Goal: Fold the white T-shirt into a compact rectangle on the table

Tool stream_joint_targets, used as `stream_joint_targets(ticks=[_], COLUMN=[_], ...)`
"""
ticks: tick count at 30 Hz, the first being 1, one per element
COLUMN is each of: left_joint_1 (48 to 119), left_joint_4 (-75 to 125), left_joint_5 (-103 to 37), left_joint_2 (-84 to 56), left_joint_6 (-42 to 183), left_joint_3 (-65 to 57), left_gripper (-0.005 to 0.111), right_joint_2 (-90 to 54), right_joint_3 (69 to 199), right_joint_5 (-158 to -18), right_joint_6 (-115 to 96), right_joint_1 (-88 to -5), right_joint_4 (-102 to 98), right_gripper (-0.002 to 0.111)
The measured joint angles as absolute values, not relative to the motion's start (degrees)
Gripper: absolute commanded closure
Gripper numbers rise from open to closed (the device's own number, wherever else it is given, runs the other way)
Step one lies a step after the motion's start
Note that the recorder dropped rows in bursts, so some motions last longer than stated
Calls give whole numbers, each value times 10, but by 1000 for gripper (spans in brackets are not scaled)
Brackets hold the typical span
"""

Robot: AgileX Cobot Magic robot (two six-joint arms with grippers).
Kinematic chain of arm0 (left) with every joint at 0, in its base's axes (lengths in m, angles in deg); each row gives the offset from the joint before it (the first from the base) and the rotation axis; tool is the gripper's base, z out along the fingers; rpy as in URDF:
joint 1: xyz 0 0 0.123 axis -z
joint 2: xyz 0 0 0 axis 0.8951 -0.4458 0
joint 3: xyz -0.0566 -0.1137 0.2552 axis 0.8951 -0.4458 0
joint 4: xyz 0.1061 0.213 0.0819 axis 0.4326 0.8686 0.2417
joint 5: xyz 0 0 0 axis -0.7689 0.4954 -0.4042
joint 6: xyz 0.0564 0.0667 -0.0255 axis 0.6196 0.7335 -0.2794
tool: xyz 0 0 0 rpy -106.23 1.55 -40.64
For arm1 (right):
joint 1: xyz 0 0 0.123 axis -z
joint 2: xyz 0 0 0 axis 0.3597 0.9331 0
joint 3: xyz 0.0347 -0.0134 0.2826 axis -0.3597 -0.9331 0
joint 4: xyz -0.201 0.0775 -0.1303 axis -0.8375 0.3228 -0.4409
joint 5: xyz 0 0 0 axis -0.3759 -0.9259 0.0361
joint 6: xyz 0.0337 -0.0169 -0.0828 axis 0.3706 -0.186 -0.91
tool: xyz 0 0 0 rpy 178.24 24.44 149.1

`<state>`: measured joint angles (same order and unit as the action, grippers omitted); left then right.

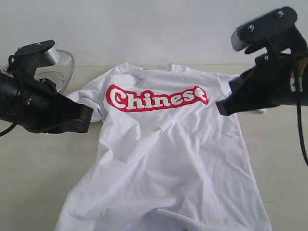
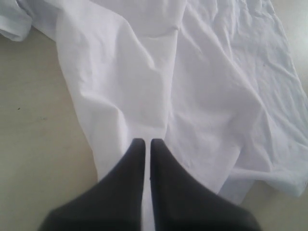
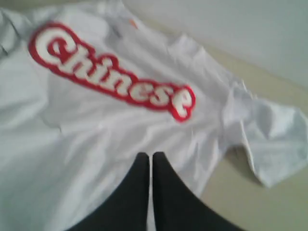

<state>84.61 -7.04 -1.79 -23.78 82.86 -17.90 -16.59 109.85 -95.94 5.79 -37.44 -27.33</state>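
The hem of the white T-shirt (image 1: 163, 154) is cut off by the lower frame edge in the exterior view. Its sleeves are partly hidden behind the two arms, and the right wrist view is blurred. The shirt lies spread, chest up, in the middle of the beige worktop (image 1: 33, 173). Its collar and small orange neck tag (image 1: 143, 68) point to the far edge and its hem to the near edge, so its long axis runs far to near. The red-outlined "Chinese" lettering (image 1: 156, 97) runs across it. The left gripper (image 1: 89, 118) and the right gripper (image 1: 220, 107) are raised at either side at chest height, tips pointing inward toward the shirt. Each has its jaws pressed together with nothing between them. A wire-mesh basket (image 1: 60, 67) stands at the far left edge, half hidden behind the left arm
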Motion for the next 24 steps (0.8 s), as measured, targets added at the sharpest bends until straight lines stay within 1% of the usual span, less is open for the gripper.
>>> stream_joint_targets(ticks=[3,6,11,18,24], left_joint_1=[846,846,846,846,846], left_joint_4=[-70,-70,-70,-70,-70], left_joint_5=[-18,-18,-18,-19,-19], left_joint_2=[-238,-238,-238,-238,-238], left_joint_6=[829,829,829,830,830], left_joint_3=[-179,-179,-179,-179,-179], left_gripper=[102,102,102,102,102], right_joint_2=[-167,-172,-178,-150,-103], right_joint_3=[1106,1109,1110,1111,1065], right_joint_5=[-1094,-1201,-1317,-1325,-1270], right_joint_6=[-10,-49,-61,-80,-92], right_joint_1=[-375,-376,-376,-376,-376], right_joint_4=[-146,-61,-8,42,73], right_gripper=[108,108,108,108,108])
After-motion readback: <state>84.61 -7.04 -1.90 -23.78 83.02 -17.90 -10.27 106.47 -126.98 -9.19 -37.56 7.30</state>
